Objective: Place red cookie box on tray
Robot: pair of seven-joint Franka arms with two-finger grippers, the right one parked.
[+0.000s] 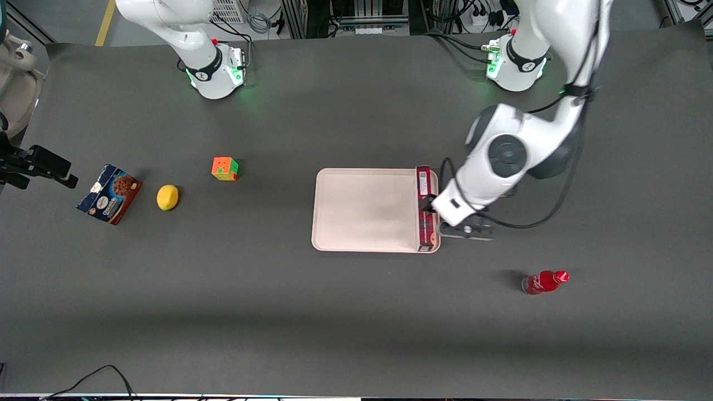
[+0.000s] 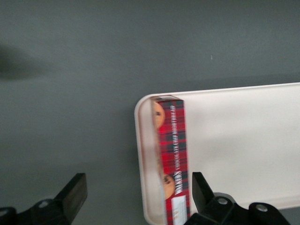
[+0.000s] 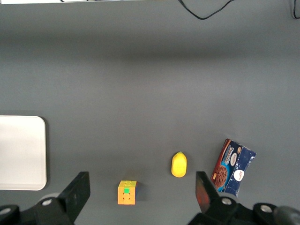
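The red cookie box point(image 1: 426, 229), in dark red plaid, stands on its long thin side inside the pale pink tray point(image 1: 362, 209), along the rim toward the working arm's end. My left gripper point(image 1: 433, 207) is high above the box's middle. In the left wrist view the gripper point(image 2: 137, 183) is open wide. The box point(image 2: 172, 150) and the tray's rim point(image 2: 140, 140) appear between the fingertips point(image 2: 75, 187). The box looks close to one finger, but the finger is well above it and does not touch it. The bare tray floor point(image 2: 243, 140) fills the rest of the tray.
A red bottle point(image 1: 545, 282) lies on the table nearer the front camera than the tray, toward the working arm's end. A colour cube point(image 1: 225, 168), a lemon point(image 1: 167, 197) and a blue-and-brown cookie box point(image 1: 109, 194) lie toward the parked arm's end.
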